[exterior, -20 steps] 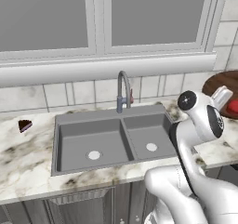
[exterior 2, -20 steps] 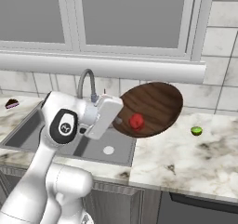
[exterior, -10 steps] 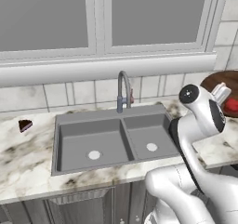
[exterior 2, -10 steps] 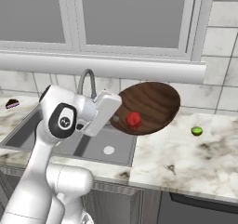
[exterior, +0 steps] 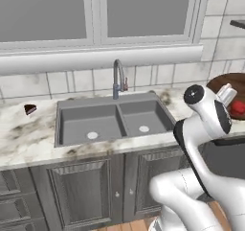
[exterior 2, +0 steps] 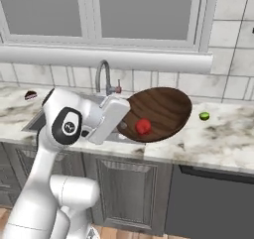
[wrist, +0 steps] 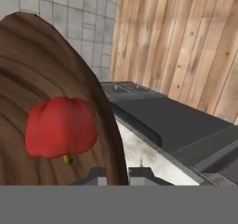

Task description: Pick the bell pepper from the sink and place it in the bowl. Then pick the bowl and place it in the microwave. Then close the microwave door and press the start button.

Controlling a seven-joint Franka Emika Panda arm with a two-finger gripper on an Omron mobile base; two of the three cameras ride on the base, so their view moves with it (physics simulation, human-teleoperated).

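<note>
The dark brown wooden bowl (exterior 2: 161,111) hangs in the air above the counter, right of the sink (exterior 2: 37,120), with the red bell pepper (exterior 2: 143,126) lying inside it. My gripper (exterior 2: 125,118) is shut on the bowl's near rim. In the hand view the bowl (wrist: 32,79) takes up the left side with the pepper (wrist: 59,126) in it, and the rim runs between the two fingertips (wrist: 97,174). From the left base view, the bowl (exterior: 225,83) and pepper (exterior: 238,108) show at the right edge beyond my arm. The double-basin sink (exterior: 112,121) lies vacant under its faucet (exterior: 117,77).
A small green lime-like item (exterior 2: 204,116) lies on the marble counter (exterior 2: 218,139) to the right. A dark small object (exterior: 30,109) sits on the counter left of the sink. The hand view looks past the bowl at a black appliance front below the counter and the wooden floor.
Both base views have shifted as the base moved back, showing the cabinets below. The bowl with the pepper has risen slightly, still held by the gripper.
</note>
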